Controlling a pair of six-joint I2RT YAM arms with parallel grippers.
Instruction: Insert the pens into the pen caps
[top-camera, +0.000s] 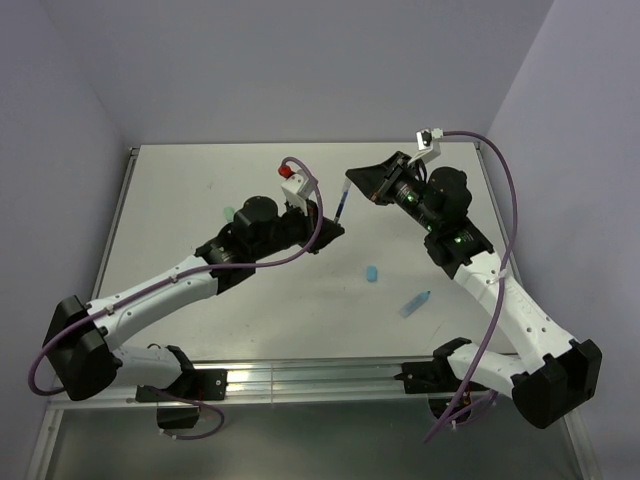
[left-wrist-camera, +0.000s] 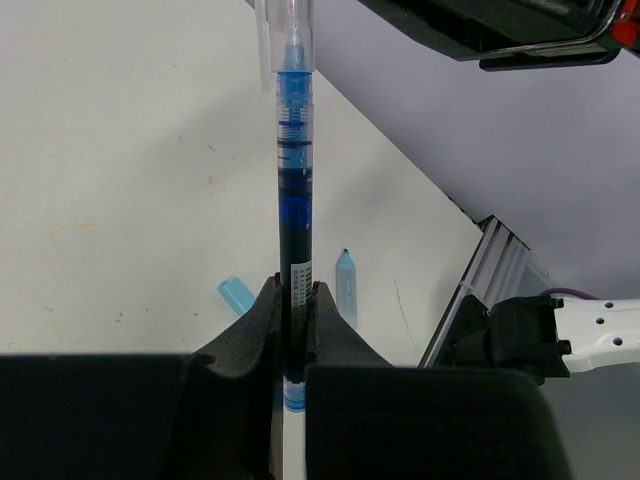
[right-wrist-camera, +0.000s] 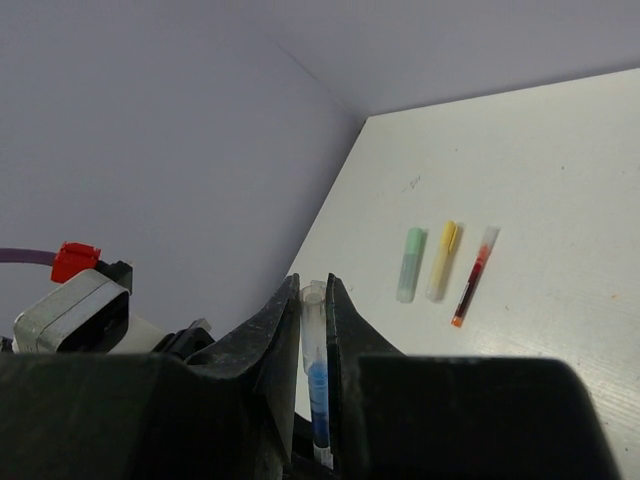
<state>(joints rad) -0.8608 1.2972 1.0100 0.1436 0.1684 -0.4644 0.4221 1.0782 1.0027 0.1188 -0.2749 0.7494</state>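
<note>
My left gripper is shut on the thin dark blue pen and holds it above the table, tip pointing away. My right gripper is shut on a clear pen cap. The pen's blue tip sits inside that cap. A light blue cap and the light blue marker lie on the table. In the right wrist view a pale green marker, a yellow marker and the red pen lie side by side.
The white table meets lilac walls at the back and both sides. A metal rail runs along the near edge by the arm bases. A small green piece shows beside the left arm.
</note>
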